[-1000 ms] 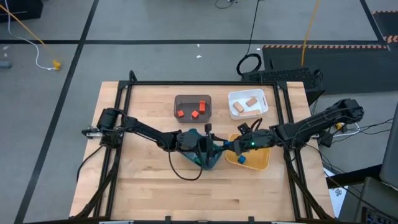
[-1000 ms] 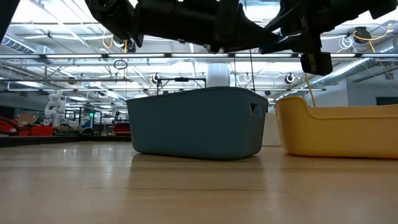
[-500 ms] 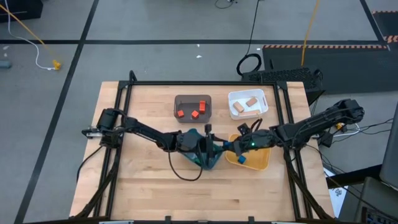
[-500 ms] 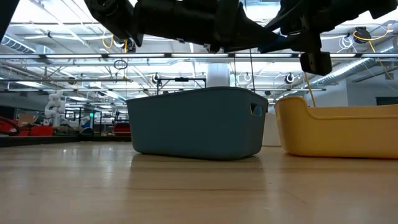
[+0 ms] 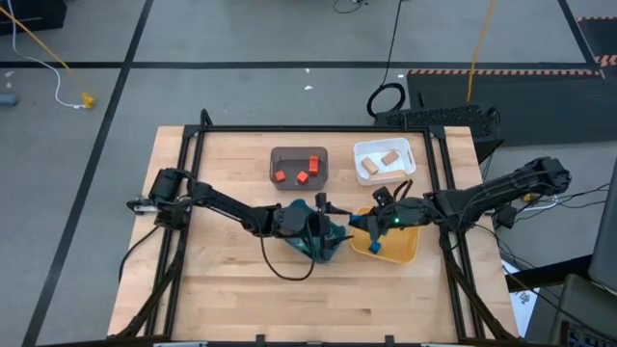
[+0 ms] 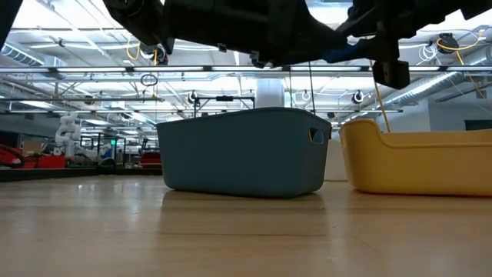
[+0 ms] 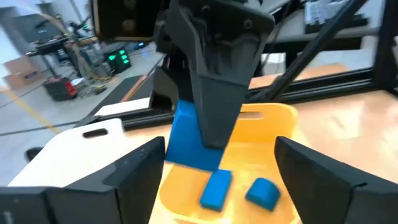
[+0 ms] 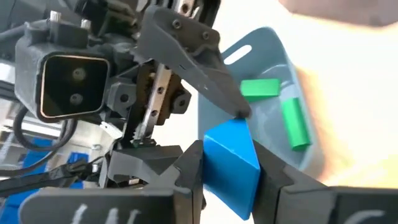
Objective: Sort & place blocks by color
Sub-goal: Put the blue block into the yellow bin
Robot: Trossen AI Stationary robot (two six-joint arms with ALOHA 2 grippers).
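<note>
Right gripper [image 8: 227, 171] is pinched tight on a blue block [image 8: 231, 160], one dark finger on each side of it, and it hangs over the gap where the teal bin meets the yellow bin. In the left wrist view the same blue block [image 7: 189, 137] sits clamped in the right arm's fingers, straight ahead of the left arm's own. The left gripper [image 7: 217, 180] has its fingers spread wide and empty, with the block between and beyond them, not touching them as far as I can tell. From above, the two grippers meet nose to nose near the table's middle, left gripper [image 5: 326, 231] over the teal bin [image 5: 323, 253], right gripper [image 5: 359, 224] at the near edge of the yellow bin [image 5: 405, 249].

Below the held block, two more blue blocks [image 7: 216, 188] lie on the yellow bin's floor, close together. Two green blocks [image 8: 260, 88] lie in the teal bin, one flat, one lengthwise beside it. Farther back on the table [image 5: 231, 164], the dark brown tray [image 5: 299, 152] holds three red blocks [image 5: 302, 176], and the white tray [image 5: 384, 147] to its right holds the plain wood blocks [image 5: 388, 158]. At table height, the teal bin [image 6: 238, 154] and yellow bin [image 6: 419, 161] stand side by side, both arms dark overhead.
</note>
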